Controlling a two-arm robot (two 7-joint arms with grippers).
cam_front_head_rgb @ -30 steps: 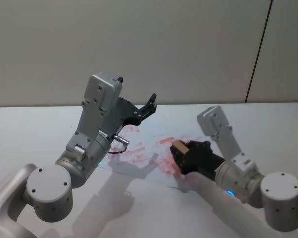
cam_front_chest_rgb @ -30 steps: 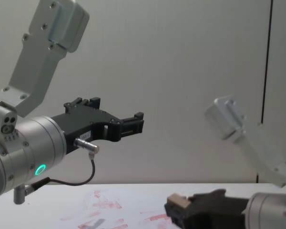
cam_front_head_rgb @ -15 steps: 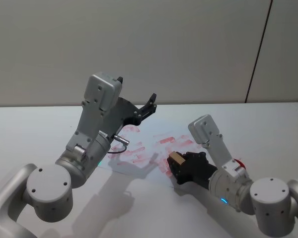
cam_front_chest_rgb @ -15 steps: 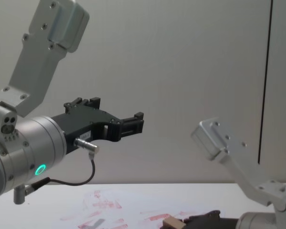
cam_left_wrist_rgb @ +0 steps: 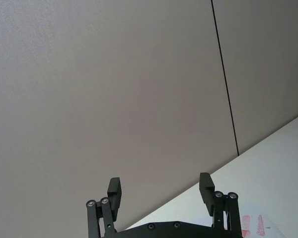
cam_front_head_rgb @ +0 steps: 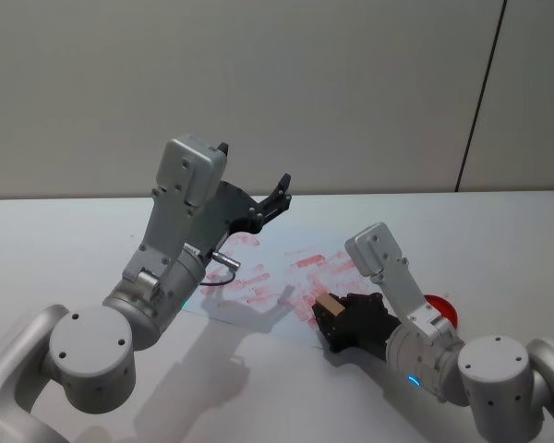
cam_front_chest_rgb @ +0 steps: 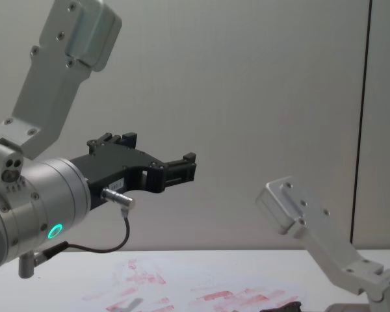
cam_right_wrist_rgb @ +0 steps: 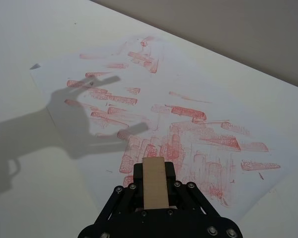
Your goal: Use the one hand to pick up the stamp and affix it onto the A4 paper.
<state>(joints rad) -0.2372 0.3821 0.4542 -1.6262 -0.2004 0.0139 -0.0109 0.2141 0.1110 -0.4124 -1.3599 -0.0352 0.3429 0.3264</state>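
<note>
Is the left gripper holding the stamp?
No, the left gripper is open and empty; the stamp sits clamped in the right gripper.

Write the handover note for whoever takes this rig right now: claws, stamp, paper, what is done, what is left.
Right claw: shut on the small tan wooden block stamp, held low at the near edge of the white A4 paper sheet smeared with red ink marks.
Left claw: open, empty, raised high on the left, parked.
Done: the stamp is grasped and at the paper.
Left: whether the stamp touches the sheet cannot be told. Press it down on the paper, then lift off.
</note>
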